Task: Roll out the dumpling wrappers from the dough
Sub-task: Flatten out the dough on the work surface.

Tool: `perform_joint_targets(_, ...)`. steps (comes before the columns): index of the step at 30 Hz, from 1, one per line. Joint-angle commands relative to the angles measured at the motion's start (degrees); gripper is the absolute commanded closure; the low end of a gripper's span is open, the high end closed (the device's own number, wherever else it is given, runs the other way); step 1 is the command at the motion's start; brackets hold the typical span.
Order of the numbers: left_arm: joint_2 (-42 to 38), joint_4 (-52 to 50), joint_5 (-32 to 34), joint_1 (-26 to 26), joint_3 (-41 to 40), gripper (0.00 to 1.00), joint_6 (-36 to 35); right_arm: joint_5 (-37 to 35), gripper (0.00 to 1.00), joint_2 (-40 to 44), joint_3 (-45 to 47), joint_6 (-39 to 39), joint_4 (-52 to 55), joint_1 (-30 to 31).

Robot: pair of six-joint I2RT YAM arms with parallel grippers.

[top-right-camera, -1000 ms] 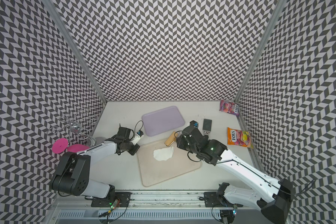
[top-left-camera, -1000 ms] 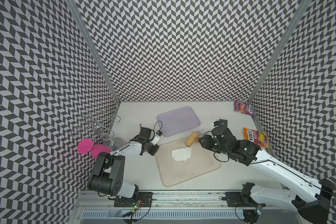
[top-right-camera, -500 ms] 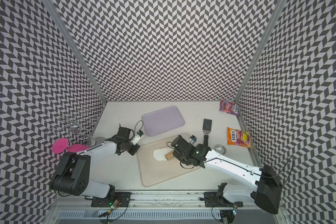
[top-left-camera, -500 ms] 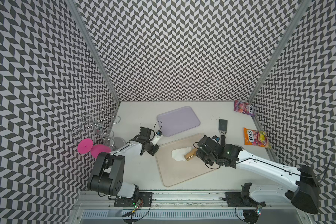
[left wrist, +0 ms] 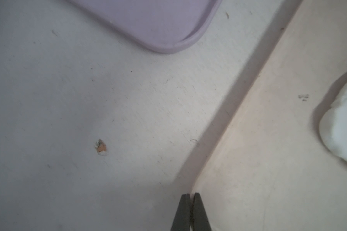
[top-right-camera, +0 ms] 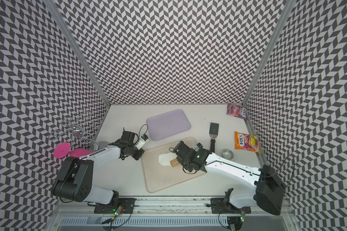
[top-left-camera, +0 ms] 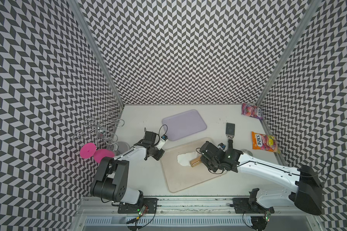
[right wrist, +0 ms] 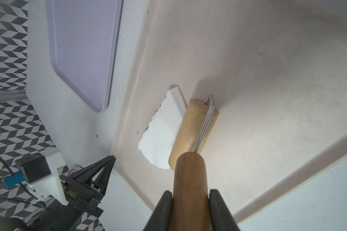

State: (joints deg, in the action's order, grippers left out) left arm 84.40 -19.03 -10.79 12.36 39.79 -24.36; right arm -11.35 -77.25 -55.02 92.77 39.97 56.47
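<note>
One ragged dough (right wrist: 162,130) sheet on the beige board (right wrist: 248,80), just ahead of the right fingers (right wrist: 165,210), partly under the wooden roller (right wrist: 192,128). Soft, light, probably sticky and tearable; best lifted by a thin edge. Right fingers clamped on roller handle; left fingers (left wrist: 185,212) closed on board's rim at its corner. Purple tray (right wrist: 82,50) bare.

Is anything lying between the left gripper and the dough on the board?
Nothing visible. Only bare board lies between the left gripper and the dough; the roller rests on the dough's far side.
</note>
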Motion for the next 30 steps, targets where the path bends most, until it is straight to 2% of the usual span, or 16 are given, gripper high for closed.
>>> perform_joint_targets(1,0.4,-1.3,0.5,0.0,-0.7,1.00,-1.1,-1.9,1.00,-3.5,-0.4,1.6,-0.3,0.2)
perform_joint_targets(6,0.4,-1.3,0.5,-0.1,-0.6,1.00,-1.2,-3.4,1.00,-9.2,-2.6,2.8,4.4,0.1)
perform_joint_targets(9,0.4,-1.3,0.5,-0.1,-0.7,1.00,-1.2,-2.0,1.00,-10.7,-2.9,1.3,3.0,0.1)
perform_joint_targets(22,0.3,-1.2,0.3,-0.1,-0.7,1.00,-1.2,-8.0,1.00,-2.1,-13.4,-1.1,10.7,0.3)
perform_joint_targets(30,0.2,-1.4,0.4,0.0,-0.6,1.00,-1.3,-7.4,1.00,-5.6,-14.6,-1.3,6.3,0.2)
